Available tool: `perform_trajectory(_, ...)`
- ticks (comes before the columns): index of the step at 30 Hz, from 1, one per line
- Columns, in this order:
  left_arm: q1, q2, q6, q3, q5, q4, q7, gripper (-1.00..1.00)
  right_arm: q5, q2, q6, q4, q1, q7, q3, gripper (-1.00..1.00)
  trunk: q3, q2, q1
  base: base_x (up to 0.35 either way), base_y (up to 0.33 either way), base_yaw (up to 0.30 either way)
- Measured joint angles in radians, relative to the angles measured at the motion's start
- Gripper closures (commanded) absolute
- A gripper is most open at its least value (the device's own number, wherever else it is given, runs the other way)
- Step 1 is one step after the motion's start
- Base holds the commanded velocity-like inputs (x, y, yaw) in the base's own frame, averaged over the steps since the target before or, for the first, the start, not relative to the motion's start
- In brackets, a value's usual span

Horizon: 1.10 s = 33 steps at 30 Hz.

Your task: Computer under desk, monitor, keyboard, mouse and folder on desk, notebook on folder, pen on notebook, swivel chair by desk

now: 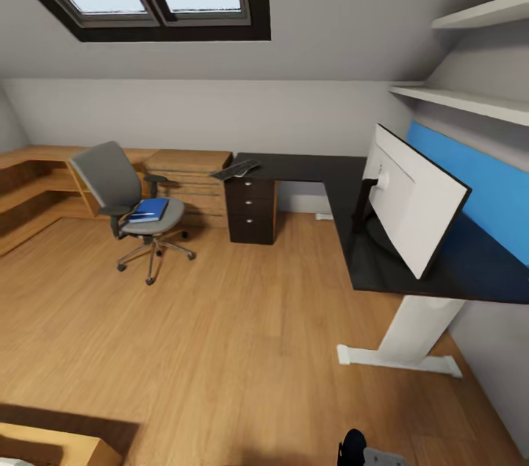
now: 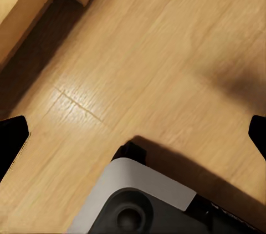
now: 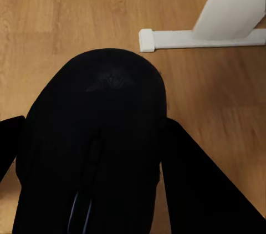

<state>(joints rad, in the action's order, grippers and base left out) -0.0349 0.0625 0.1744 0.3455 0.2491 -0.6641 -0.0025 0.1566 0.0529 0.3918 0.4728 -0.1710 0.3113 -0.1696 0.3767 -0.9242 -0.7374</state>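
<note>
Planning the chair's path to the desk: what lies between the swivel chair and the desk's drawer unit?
In the head view, just bare wood floor separates the swivel chair from the drawer unit; a light-wood chest stands behind that gap.

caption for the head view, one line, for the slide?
Attic bedroom: blue folder on the swivel chair, keyboard and monitor on the L-shaped desk.

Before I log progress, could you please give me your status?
Left gripper open, empty. Right gripper shut on rounded black mouse. Bright-blue flat folder on grey swivel chair. Dark keyboard on glossy black desk.
</note>
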Motion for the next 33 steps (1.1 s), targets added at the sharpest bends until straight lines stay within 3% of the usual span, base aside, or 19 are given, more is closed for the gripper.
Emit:
perform_trajectory(9,0.000,-0.002,-0.102,0.005,0.001,0.004,0.004,-1.00,-0.002,0.000,0.001,0.000,0.000,0.000,0.000,1.00,0.004,0.000,0.000,0.061,0.072,0.104)
perform_trajectory(27,0.000,-0.003,-0.111,0.002,0.001,0.006,0.005,-1.00,-0.006,-0.001,0.005,-0.004,0.000,-0.002,-0.001,1.00,0.004,0.000,0.000,0.237,0.218,0.003)
perform_trajectory(30,0.000,-0.004,-0.112,-0.006,0.001,0.010,0.005,-1.00,-0.015,-0.002,0.005,-0.004,0.000,-0.002,-0.001,1.00,0.004,0.000,0.000,0.263,0.229,0.000)
perform_trajectory(33,0.000,-0.003,-0.114,-0.048,0.000,0.035,0.006,-1.00,-0.037,-0.003,0.005,-0.004,0.000,-0.002,-0.001,1.00,0.004,0.000,0.001,0.295,0.179,0.000)
